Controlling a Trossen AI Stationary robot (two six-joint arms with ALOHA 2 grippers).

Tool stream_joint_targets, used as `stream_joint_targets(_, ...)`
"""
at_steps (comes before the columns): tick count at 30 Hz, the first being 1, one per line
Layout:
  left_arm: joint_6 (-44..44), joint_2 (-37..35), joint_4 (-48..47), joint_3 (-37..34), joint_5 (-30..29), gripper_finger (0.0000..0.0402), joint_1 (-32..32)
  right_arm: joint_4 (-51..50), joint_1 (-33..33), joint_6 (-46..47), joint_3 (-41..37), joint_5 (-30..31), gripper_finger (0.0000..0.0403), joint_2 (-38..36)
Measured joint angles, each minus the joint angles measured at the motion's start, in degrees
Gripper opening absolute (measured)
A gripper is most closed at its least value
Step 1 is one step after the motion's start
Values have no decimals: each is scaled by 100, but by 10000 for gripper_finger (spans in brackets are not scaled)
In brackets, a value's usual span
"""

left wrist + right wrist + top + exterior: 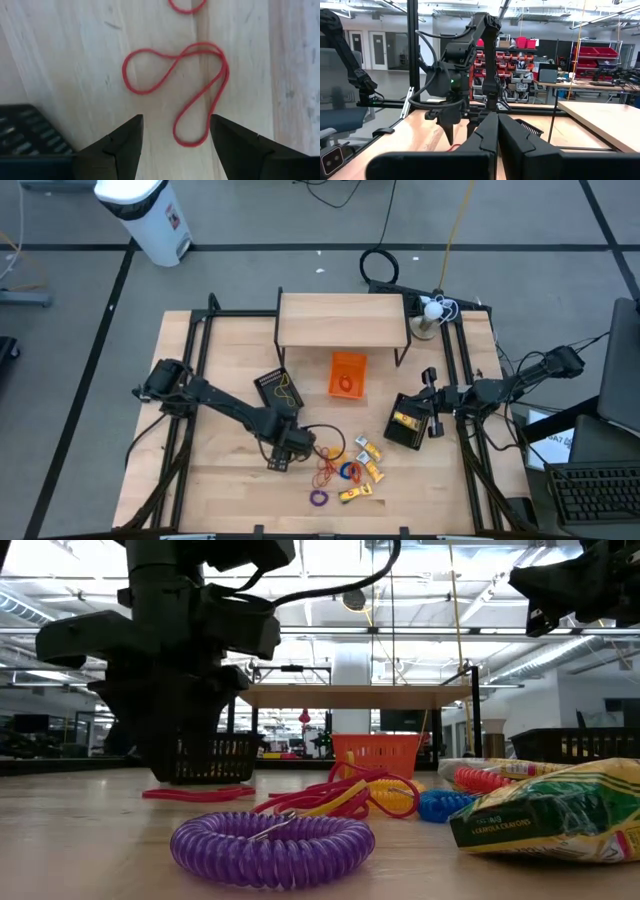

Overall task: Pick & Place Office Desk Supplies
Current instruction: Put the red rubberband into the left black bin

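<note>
The supplies lie loose on the wooden table: red rubber bands [325, 471], a purple coil ring [270, 845], a blue ring [350, 470] and yellow-and-white pieces [366, 450]. My left gripper [175, 131] is open and points down just above the table. Its fingers stand on either side of the near loop of one red rubber band [192, 107], which lies flat on the wood. My right gripper [497, 131] is shut and empty. It hangs level above the table's right side [424, 406] and faces the left arm.
An orange basket [347, 373] and a black mesh basket [278, 388] stand in front of a wooden shelf [342, 320]. A black box holding yellow things [405, 426] sits under the right gripper. A yellow-green packet [560, 810] lies near the table's near edge.
</note>
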Motion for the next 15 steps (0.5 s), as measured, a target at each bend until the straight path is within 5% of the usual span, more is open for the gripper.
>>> stream_joint_targets(15,324,535,211,28,714,228,118,-14,1,0,0,-1,4,2)
